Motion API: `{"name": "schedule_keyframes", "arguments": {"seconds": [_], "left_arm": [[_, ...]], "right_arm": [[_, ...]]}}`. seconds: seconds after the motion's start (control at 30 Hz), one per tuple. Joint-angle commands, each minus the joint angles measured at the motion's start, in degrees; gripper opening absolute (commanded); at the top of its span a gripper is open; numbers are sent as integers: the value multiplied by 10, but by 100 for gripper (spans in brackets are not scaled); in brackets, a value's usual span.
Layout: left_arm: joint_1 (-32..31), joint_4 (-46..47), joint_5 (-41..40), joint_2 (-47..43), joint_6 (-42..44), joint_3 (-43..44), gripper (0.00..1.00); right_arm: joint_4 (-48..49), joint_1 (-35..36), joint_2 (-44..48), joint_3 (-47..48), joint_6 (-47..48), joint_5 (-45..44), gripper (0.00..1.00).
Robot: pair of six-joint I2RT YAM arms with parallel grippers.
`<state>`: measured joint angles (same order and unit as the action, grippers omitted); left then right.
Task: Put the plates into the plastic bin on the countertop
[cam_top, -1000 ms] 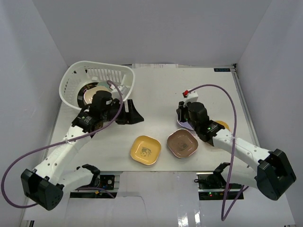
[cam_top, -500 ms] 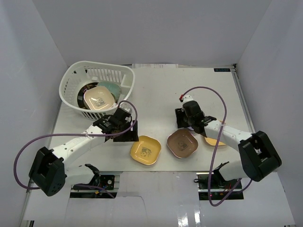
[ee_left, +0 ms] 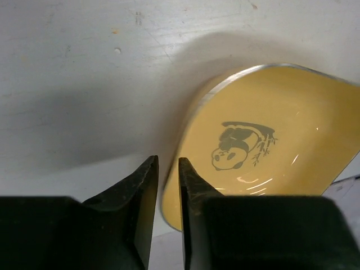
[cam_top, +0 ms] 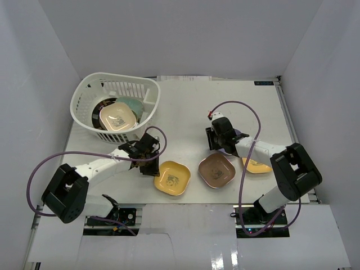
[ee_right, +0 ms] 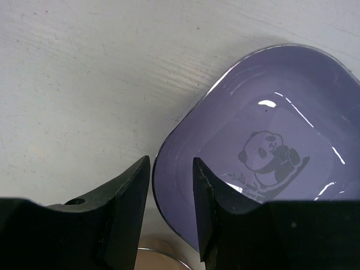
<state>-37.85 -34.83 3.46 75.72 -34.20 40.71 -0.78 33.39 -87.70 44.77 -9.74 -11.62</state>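
Observation:
The white plastic bin (cam_top: 147,90) stands at the back left of the countertop (cam_top: 185,107) and holds a cream plate (cam_top: 118,117), a mint plate (cam_top: 134,104) and a round dark-rimmed plate (cam_top: 97,111). On the countertop lie a yellow plate (cam_top: 173,178), a brown-pink plate (cam_top: 216,170) and an orange plate (cam_top: 256,165). My left gripper (cam_top: 155,167) (ee_left: 166,163) is narrowed onto the left rim of the yellow plate (ee_left: 270,140), one finger outside and one inside. My right gripper (cam_top: 220,145) (ee_right: 171,160) is closing on the rim of a purple plate (ee_right: 270,112), which lies flat.
The bin's lattice wall (cam_top: 121,135) is just behind the left wrist. White walls (cam_top: 50,79) close in the countertop on three sides. The brown-pink plate's rim (ee_right: 163,260) lies near the right fingers. Purple cables (cam_top: 247,112) loop over both arms.
The left arm has come down from the bin to the yellow plate and its jaws have narrowed on the rim. The right jaws widened, and are now closing in again on the purple plate.

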Motion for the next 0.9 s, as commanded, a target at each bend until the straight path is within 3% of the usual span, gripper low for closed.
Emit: {"name": "schedule_keyframes", "arguments": {"seconds": [0.0, 0.07, 0.1, 0.13, 0.33, 0.47, 0.63, 0.7, 0.73, 0.87], "left_arm": [[-3, 18, 9, -4, 5, -8, 28], [-3, 18, 7, -7, 4, -10, 17], [-3, 16, 1, -10, 5, -7, 2], [-3, 15, -4, -15, 5, -5, 0], [-3, -2, -45, -85, 13, 73, 0], [-2, -30, -89, -114, 25, 175, 0], [20, -77, -268, -93, 75, 326, 0], [70, -69, -294, -84, 102, 342, 0], [138, -42, -289, -85, 110, 341, 0], [208, -11, -286, -88, 113, 314, 0]], "right_arm": [[28, -1, -10, 26, 8, -4, 42], [28, -2, -12, 28, 9, -5, 35], [29, -1, -13, 29, 10, -10, 30], [29, -1, -13, 29, 11, -12, 27], [41, -2, -3, 40, 29, -6, 9], [53, -1, 25, 35, 31, 0, 8], [54, 0, 67, 22, 34, 13, 8], [58, 0, 84, 19, 33, 26, 8], [59, 4, 95, 15, 33, 38, 8], [53, 14, 109, 20, 34, 48, 8]]}}
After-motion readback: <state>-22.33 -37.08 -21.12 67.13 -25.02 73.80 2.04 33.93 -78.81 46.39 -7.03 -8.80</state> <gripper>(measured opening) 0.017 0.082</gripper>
